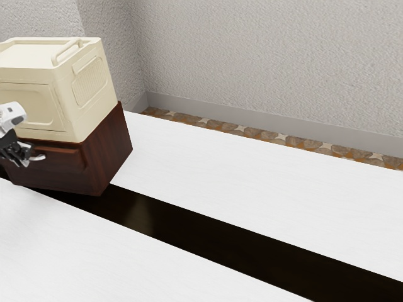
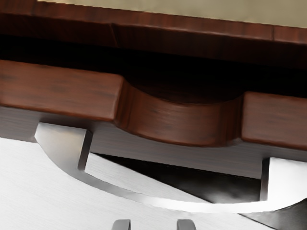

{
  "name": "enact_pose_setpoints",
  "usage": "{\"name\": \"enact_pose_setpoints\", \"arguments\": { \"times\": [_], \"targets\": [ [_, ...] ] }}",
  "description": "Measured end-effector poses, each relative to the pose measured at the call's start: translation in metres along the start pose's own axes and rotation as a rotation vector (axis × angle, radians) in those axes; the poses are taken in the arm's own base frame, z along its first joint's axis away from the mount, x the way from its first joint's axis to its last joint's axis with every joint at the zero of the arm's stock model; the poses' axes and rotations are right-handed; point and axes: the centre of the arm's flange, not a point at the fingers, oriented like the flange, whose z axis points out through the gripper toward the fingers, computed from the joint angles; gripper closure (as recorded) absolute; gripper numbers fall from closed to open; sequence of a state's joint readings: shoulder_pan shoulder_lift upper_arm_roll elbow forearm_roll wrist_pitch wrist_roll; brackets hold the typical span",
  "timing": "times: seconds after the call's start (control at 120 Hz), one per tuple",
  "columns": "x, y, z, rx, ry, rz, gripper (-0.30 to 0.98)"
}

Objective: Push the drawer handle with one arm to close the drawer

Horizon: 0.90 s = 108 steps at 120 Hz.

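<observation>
At the exterior view's far left, my gripper (image 1: 24, 155) is beside the curved metal handle (image 1: 39, 157) on the front of the dark wood cabinet (image 1: 112, 151). In the wrist view, the two fingertips of my gripper (image 2: 154, 224) stand well apart, with the silver handle (image 2: 168, 203) just beyond them. Whether they touch it, I cannot tell. Behind the handle is the reddish-brown drawer front (image 2: 57, 91) with a scooped notch in its top edge. A dark gap separates it from the cabinet's upper edge (image 2: 192, 36), so the drawer stands partly open.
A cream box (image 1: 91, 88) with a handle on its lid rests on top of the cabinet. White surfaces (image 1: 239, 170) lie on both sides of a long, dark glossy strip (image 1: 208, 233). Textured walls (image 1: 271, 56) rise behind.
</observation>
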State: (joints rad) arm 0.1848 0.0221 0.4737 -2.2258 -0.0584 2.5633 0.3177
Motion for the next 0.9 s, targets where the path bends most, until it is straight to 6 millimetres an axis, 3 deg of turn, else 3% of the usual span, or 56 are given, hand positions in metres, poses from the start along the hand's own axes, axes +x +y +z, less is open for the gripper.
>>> {"name": "enact_pose_setpoints", "arguments": {
  "times": [0.092, 0.225, 0.358, 0.392, 0.467, 0.533, 0.592, 0.667, 0.733, 0.783, 0.833, 0.9],
  "targets": [
    [0.01, 0.003, 0.001, -0.002, 0.019, 0.015, 0.65],
    [0.018, 0.024, 0.003, -0.019, 0.031, 0.067, 0.66],
    [0.017, 0.021, 0.004, -0.023, 0.034, 0.072, 0.65],
    [0.007, 0.026, 0.0, -0.043, 0.031, 0.074, 0.65],
    [-0.059, 0.06, -0.001, -0.14, -0.023, 0.092, 0.64],
    [-0.103, 0.1, -0.021, -0.22, -0.046, 0.147, 0.62],
    [-0.124, 0.138, -0.044, -0.258, -0.06, 0.226, 0.59],
    [-0.139, 0.205, -0.075, -0.259, -0.09, 0.382, 0.54],
    [-0.115, 0.287, -0.112, -0.256, -0.092, 0.527, 0.47],
    [-0.07, 0.332, -0.141, -0.286, -0.078, 0.574, 0.38],
    [-0.022, 0.362, -0.174, -0.32, -0.052, 0.592, 0.3],
    [0.026, 0.377, -0.211, -0.353, -0.035, 0.59, 0.22]
  ]
}}
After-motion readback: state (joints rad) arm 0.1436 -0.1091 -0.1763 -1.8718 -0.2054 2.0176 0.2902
